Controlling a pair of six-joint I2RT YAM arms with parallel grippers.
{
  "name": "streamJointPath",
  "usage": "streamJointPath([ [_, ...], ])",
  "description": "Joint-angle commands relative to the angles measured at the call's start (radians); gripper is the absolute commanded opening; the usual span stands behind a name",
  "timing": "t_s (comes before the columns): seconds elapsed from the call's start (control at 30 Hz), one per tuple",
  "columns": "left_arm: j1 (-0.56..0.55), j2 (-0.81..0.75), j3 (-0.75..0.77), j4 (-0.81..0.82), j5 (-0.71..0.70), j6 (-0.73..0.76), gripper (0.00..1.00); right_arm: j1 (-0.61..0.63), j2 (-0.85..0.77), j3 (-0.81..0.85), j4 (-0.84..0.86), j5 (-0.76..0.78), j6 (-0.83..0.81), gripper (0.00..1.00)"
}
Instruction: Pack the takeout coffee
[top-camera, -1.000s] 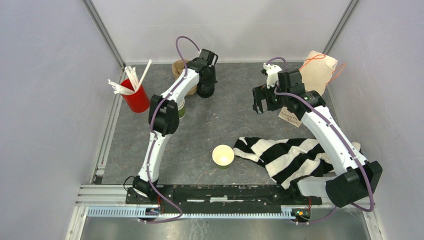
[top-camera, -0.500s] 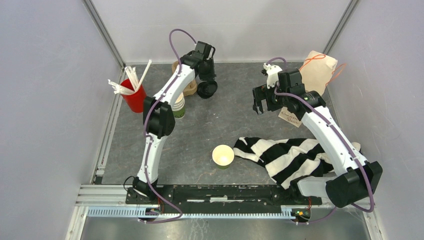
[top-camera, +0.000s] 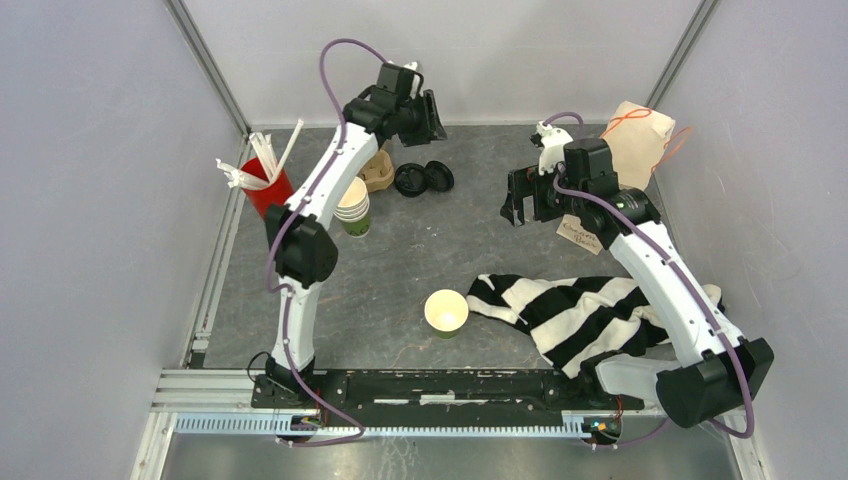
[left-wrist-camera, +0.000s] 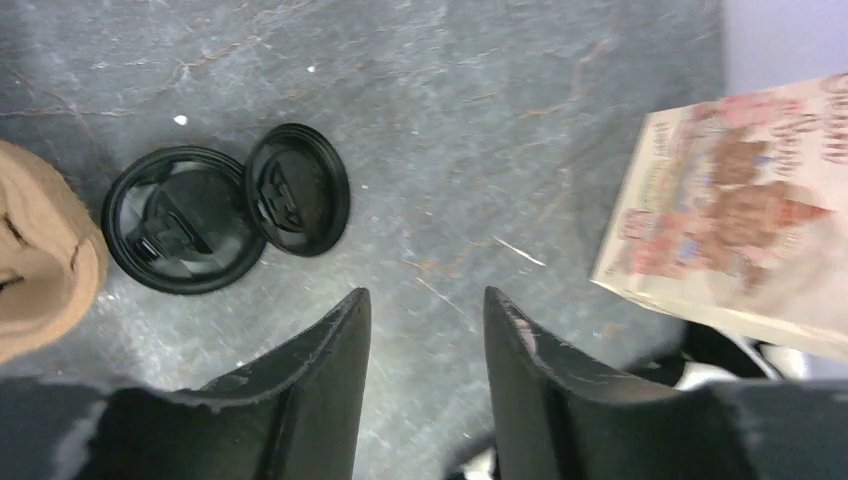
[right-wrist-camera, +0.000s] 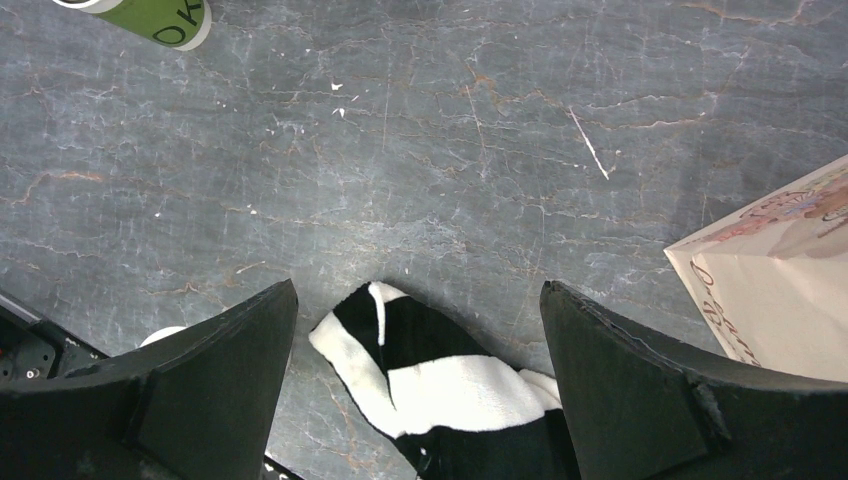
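Plainly nothing is in hand: the left gripper (left-wrist-camera: 425, 310) hangs above the far end of the table with its jaws partly apart and bare tabletop showing between them. The right gripper (right-wrist-camera: 418, 297) stands wide open over the tip of the striped cloth (right-wrist-camera: 440, 385). One green cup (top-camera: 446, 312) sits unlidded near the arm bases, just beside the cloth. The other cups stand stacked by the left arm, near the red cup (top-camera: 270, 192). Both black lids (left-wrist-camera: 297, 190) lie touching, one flat and one tilted, next to the brown carrier (left-wrist-camera: 40, 260). I judge the cups light and easily crushed — grip the wall below the rim, gently. The lids look thin and slick — pinch one by its edge.
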Motion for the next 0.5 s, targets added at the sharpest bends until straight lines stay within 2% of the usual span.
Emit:
streamJointPath([
  [0.0,-0.013,0.134,0.085,-0.047,-0.169,0.066,0.62,-0.001,-0.055,-0.011,0.009,0.026,0.006,0.98],
  [0.03,-0.012,0.153,0.093,-0.052,-0.220,0.066,0.66,-0.002,-0.058,-0.009,0.000,0.032,-0.001,0.98],
  [0.27,-0.006,0.258,0.115,-0.010,-0.385,0.091,0.74,-0.012,-0.043,0.041,-0.075,0.083,-0.063,0.98],
  [0.37,-0.004,0.286,0.115,0.025,-0.407,0.098,0.73,-0.019,-0.034,0.054,-0.091,0.086,-0.087,0.98],
  [0.47,-0.004,0.303,0.117,0.052,-0.405,0.087,0.65,-0.024,-0.024,0.054,-0.091,0.084,-0.097,0.98],
])
